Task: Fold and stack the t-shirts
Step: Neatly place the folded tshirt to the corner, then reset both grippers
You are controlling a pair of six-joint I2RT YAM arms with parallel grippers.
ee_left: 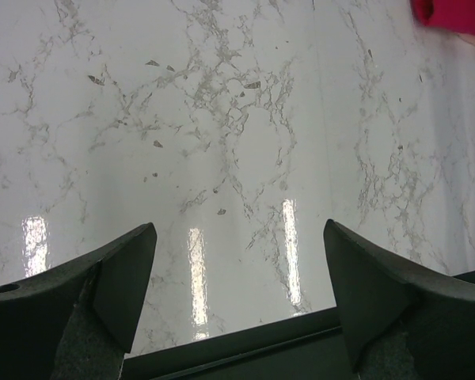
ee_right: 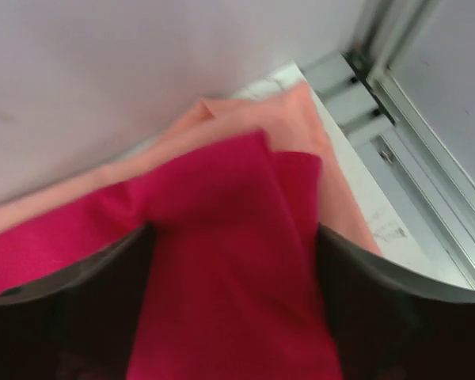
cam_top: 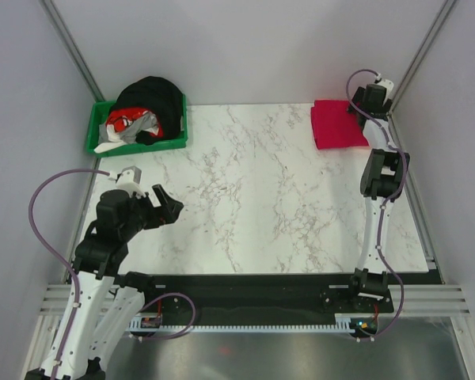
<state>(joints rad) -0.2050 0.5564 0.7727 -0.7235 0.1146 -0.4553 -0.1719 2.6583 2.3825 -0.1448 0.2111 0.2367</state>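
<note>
The red t-shirt (cam_top: 338, 124) lies atop the pink t-shirt (ee_right: 293, 119) in the far right corner of the desk (cam_top: 261, 206), right hand (ee_right: 233, 229) parted above; left hand (ee_left: 237, 228) spread over its open left side.

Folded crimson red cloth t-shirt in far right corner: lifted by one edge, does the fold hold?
Probably not: the crimson red t-shirt is soft layered cloth, so likely droops and unfolds. Pushed, it may bunch over the salmon pink t-shirt beneath.
</note>
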